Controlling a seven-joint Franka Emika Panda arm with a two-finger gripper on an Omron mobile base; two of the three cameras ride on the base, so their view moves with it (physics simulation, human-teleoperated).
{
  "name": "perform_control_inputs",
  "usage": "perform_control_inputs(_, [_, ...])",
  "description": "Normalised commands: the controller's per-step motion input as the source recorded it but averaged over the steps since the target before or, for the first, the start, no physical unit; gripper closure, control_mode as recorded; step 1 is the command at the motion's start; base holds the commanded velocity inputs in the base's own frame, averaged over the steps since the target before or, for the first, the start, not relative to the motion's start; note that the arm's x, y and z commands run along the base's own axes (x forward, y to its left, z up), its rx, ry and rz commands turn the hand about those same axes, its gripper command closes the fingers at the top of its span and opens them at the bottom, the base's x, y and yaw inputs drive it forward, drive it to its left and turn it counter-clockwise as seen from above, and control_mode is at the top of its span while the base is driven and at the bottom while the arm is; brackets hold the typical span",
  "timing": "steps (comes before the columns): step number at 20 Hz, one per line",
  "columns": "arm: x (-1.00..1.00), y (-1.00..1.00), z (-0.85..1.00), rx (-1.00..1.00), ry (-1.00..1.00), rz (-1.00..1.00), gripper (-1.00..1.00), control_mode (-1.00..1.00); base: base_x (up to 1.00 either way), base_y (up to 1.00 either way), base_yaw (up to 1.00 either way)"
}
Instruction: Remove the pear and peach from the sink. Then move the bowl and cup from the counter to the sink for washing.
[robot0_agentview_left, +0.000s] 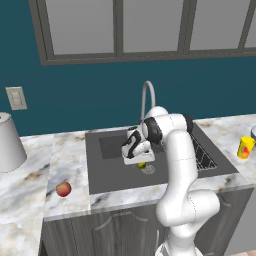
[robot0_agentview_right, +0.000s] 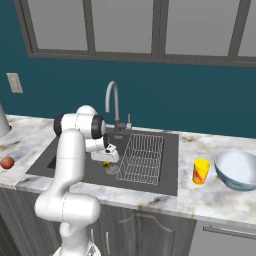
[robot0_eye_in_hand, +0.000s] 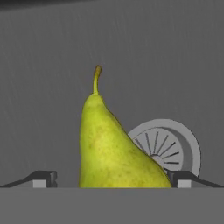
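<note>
Down in the sink (robot0_agentview_left: 107, 172), beside the drain (robot0_eye_in_hand: 168, 146), the gripper (robot0_eye_in_hand: 111, 178) hangs over the pear (robot0_eye_in_hand: 111, 148), jaws wide apart either side; bare basin floor lies left, wire rack (robot0_agentview_right: 142, 157) right, marble counter (robot0_agentview_left: 30, 185) around.

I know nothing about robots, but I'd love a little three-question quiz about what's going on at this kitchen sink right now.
1. True or false: the peach lies in the sink.
2. Which fruit sits between the open fingers of the end effector? A) pear B) peach C) neither
3. Fill in: on the counter, the yellow cup stands beside the pale ____.

Key
1. False: it rests on the counter, left of the basin.
2. A: the pear lies by the round drain, a finger on each side, not yet gripped.
3. bowl
</note>
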Motion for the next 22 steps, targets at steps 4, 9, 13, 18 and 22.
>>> perform_control_inputs(4, [0.00,0.00,-0.08,0.00,0.01,0.00,-1.00,-1.00,0.00,0.00,0.00])
perform_control_inputs(9, [0.00,0.00,-0.10,-0.02,0.02,0.00,-1.00,-1.00,0.00,0.00,0.00])
perform_control_inputs(13, [0.00,-0.01,-0.10,-0.02,0.04,0.00,1.00,-1.00,0.00,0.00,0.00])
perform_control_inputs(18, [0.00,0.00,-0.09,-0.01,0.04,0.00,1.00,-1.00,0.00,0.00,0.00])
perform_control_inputs(22, [-0.01,0.00,-0.06,0.00,0.05,0.00,1.00,-1.00,0.00,0.00,0.00])
